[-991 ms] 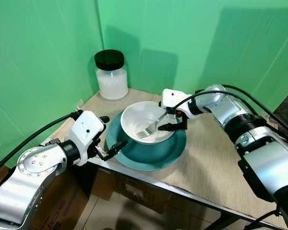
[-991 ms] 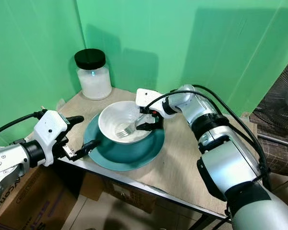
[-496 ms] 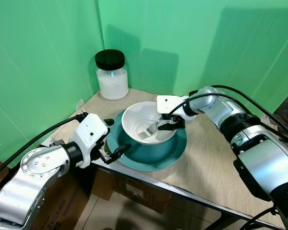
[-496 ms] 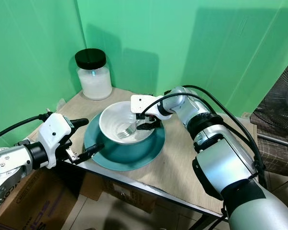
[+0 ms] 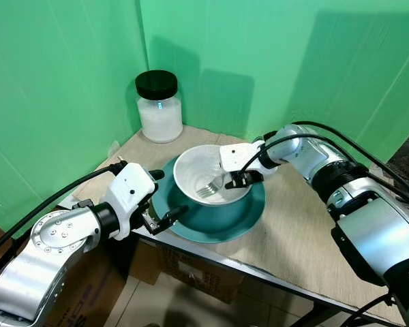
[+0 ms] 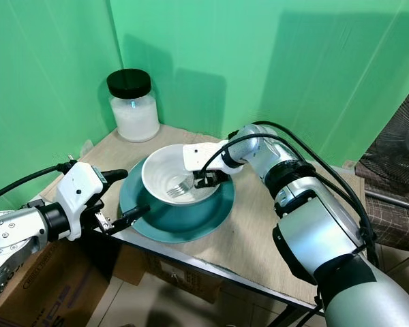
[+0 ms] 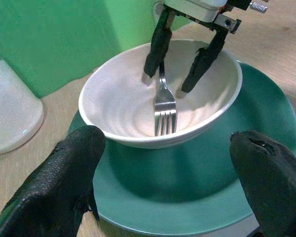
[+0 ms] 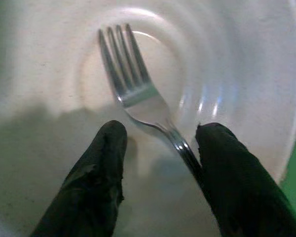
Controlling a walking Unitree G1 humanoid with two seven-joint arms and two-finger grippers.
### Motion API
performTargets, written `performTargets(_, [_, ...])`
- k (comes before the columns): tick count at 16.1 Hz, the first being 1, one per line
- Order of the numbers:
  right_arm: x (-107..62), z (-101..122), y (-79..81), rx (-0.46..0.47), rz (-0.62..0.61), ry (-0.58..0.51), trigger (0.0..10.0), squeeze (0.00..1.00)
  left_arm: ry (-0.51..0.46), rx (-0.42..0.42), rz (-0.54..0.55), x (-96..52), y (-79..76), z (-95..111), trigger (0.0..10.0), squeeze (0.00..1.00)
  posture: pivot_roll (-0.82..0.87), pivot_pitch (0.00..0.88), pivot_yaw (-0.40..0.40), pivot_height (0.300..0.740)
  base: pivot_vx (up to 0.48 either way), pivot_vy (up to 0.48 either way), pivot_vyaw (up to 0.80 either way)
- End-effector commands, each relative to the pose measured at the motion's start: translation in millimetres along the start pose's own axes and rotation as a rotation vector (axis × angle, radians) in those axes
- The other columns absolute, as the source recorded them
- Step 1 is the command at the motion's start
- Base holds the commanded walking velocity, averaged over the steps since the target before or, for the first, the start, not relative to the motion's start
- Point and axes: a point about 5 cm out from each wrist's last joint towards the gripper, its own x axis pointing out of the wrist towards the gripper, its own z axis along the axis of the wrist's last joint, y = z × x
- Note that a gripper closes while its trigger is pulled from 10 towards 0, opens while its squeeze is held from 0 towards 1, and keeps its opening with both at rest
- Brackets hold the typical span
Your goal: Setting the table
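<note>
Fork (image 7: 164, 102): lay inside the white bowl (image 5: 191, 172), tines on the bowl's floor, handle rising up the inner wall toward the right tool.
Fork, long axis: ran from the bowl's centre out to the rim on the robot's right; tines pointed toward the robot's left and near side.
Fork, handling: judged light, rigid and smooth metal, likely to slip or swivel between rubbery fingers; best taken across the narrow neck or mid-handle, where the flat sides give purchase.
Bowl: white, glazed, judged breakable; stood on the teal plate (image 5: 249, 216), so a careless lift of the fork could knock or tip it.
Plate: rested on the wooden tabletop (image 5: 307, 225), near its front edge.
Right tool (image 7: 179, 84): dipped into the bowl, fingers spread to either side of the fork's handle, one finger touching it, not yet closed.
Left tool (image 5: 165, 200): held at the plate's near-left rim, fingers spread wide and holding nothing.
Jar (image 5: 158, 107): black lid, white contents, stood at the tabletop's far corner, well apart from the plate.
</note>
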Motion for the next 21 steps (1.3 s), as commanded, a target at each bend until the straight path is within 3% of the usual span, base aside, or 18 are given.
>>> performTargets(1, [-5.3, 3.5, -5.8, -0.029, 0.014, 0.019, 0.0, 0.00, 0.002, 0.026, -0.021, -0.6, -2.9, 1.6, 10.0, 0.00, -0.04, 0.000, -0.027, 0.740, 0.000, 0.000, 0.00])
performTargets(11, [-5.4, 5.5, -3.7, -0.071, 0.087, 0.044, 0.0, 0.00, 0.006, 0.036, -0.031, -0.1, -4.4, 0.3, 10.0, 0.00, -0.03, 0.000, -0.032, 0.740, 0.000, 0.000, 0.00])
performTargets(21, [-8.4, 13.8, -8.5, -0.092, 0.075, 0.000, 0.0, 0.00, 0.013, 0.055, -0.035, -0.5, -4.6, 0.0, 10.0, 0.00, -0.03, 0.000, -0.036, 0.740, 0.000, 0.000, 0.00])
